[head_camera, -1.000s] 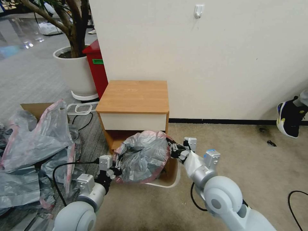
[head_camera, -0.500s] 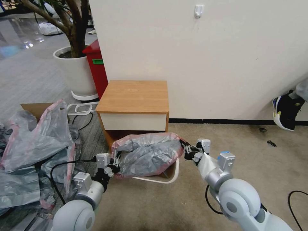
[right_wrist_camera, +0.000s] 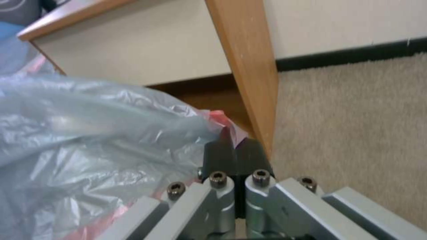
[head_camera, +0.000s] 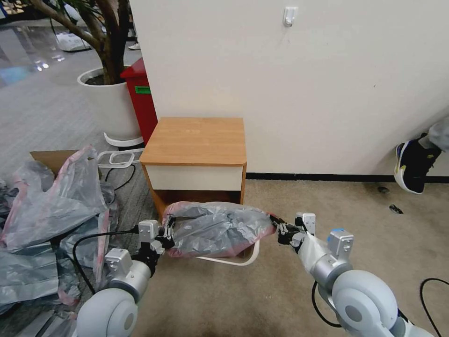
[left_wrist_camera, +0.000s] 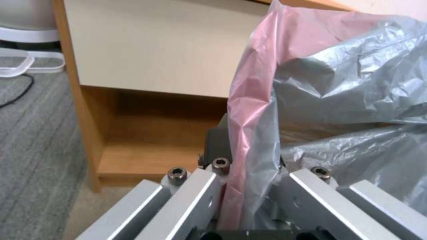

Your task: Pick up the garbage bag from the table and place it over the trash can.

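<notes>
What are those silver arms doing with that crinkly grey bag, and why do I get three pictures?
It is a robot with two arms. One picture comes from a camera on its head, the other two from cameras on its wrists. The left gripper and the right gripper each pinch one end of the garbage bag by its pink rim, holding it spread over the trash can on the carpet. Behind stands the table, a little wooden cabinet.

Beige carpet (head_camera: 374,243), trash can (head_camera: 234,260) and wooden table (head_camera: 196,140) standing on it, tabletop bare
</notes>
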Controlling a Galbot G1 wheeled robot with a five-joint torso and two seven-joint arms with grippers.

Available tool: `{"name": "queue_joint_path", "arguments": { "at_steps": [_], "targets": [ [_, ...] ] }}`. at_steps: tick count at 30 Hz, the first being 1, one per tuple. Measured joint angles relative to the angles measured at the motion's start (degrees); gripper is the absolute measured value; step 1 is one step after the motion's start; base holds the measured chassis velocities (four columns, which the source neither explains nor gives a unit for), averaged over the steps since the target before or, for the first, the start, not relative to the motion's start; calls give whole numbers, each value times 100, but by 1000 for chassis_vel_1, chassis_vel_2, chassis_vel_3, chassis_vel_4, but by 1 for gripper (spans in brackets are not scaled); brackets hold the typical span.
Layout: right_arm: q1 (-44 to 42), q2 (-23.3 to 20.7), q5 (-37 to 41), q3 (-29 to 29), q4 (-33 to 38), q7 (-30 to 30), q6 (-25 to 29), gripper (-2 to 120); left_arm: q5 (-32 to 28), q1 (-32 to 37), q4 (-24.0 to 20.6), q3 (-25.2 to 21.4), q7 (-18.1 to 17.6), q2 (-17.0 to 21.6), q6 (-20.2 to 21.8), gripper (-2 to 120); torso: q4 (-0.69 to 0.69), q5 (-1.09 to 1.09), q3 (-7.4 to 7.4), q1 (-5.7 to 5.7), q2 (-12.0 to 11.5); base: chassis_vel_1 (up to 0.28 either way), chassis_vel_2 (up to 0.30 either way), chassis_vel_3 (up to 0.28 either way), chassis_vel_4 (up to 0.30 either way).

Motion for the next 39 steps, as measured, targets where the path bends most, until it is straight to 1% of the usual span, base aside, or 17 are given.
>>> {"name": "queue_joint_path", "arguments": {
  "at_steps": [7, 8, 9, 12, 13, 16, 18, 19, 21, 22, 23, 24, 26, 27, 29, 32, 39],
  "targets": [
    [-82, 108, -8, 58, 51, 54, -64, 4, -133, -5, -31, 9, -23, -62, 34, 0, 0, 0, 0, 0, 0, 0, 0, 0, 0],
    [-99, 126, -12, 79, 68, 69, -63, 18, -140, -12, -27, 2, -34, -66, 38, 0, 0, 0, 0, 0, 0, 0, 0, 0, 0],
    [-99, 126, -12, 79, 68, 69, -63, 18, -140, -12, -27, 2, -34, -66, 38, 0, 0, 0, 0, 0, 0, 0, 0, 0, 0],
    [-335, 261, -13, 285, 349, 122, -28, 35, -146, -75, 82, -64, -161, -78, 52, 0, 0, -2, 0, 0, 0, 0, 0, 0, 0],
    [-335, 261, -13, 285, 349, 122, -28, 35, -146, -75, 82, -64, -161, -78, 52, 0, 0, -2, 0, 0, 0, 0, 0, 0, 0],
    [-597, 427, 1, 403, 725, 147, 74, 50, -138, -150, 219, -103, -342, -110, 124, 0, 0, -1, 0, 0, 0, 0, 0, 0, 0],
    [-656, 517, 2, 430, 821, 147, 145, 57, -157, -166, 239, -108, -405, -134, 141, 0, 0, -1, 0, 0, 0, 0, 0, 0, 0],
    [-656, 517, 2, 430, 821, 147, 145, 57, -157, -166, 239, -108, -405, -134, 141, 0, 0, -1, 0, 0, 0, 0, 0, 0, 0],
    [-816, 740, 292, 454, 1051, 134, 376, 67, -220, -162, 263, -138, -493, -191, 161, 0, 0, 0, 0, 0, 0, 0, 0, 0, 0],
    [-911, 818, 507, 388, 1161, 116, 476, 72, -227, -153, 279, -142, -504, -203, 161, 0, 0, 0, 0, 0, 0, 0, 0, 0, 0],
    [-911, 818, 507, 388, 1161, 116, 476, 72, -227, -153, 279, -142, -504, -203, 161, 0, 0, 0, 0, 0, 0, 0, 0, 0, 0],
    [-1019, 887, 620, 282, 1243, 28, 554, 77, -231, -144, 299, -141, -507, -215, 161, 0, 0, -1, 0, 0, 0, 0, 0, 0, 0],
    [-1185, 948, 413, 19, 1272, -224, 619, 87, -232, -138, 328, -124, -511, -232, 158, 0, 0, -1, 0, 0, 0, 0, 0, 0, 0],
    [-1185, 948, 413, 19, 1272, -224, 619, 87, -232, -138, 328, -124, -511, -232, 158, 0, 0, -1, 0, 0, 0, 0, 0, 0, 0],
    [-1245, 990, 24, -259, 1189, -425, 702, 96, -232, -144, 349, -98, -513, -249, 158, 0, 0, -1, 0, 0, 0, 0, 0, 0, 0],
    [-1229, 1044, -182, -443, 1075, -504, 730, 100, -230, -149, 353, -82, -513, -262, 157, 0, 0, -1, 0, 0, 0, 0, 0, 0, 0],
    [-1150, 1126, -454, -811, 816, -752, 783, 100, -226, -146, 356, -69, -511, -290, 150, 0, 0, 0, 0, 0, 0, 0, 0, 0, 0]
  ]
}}
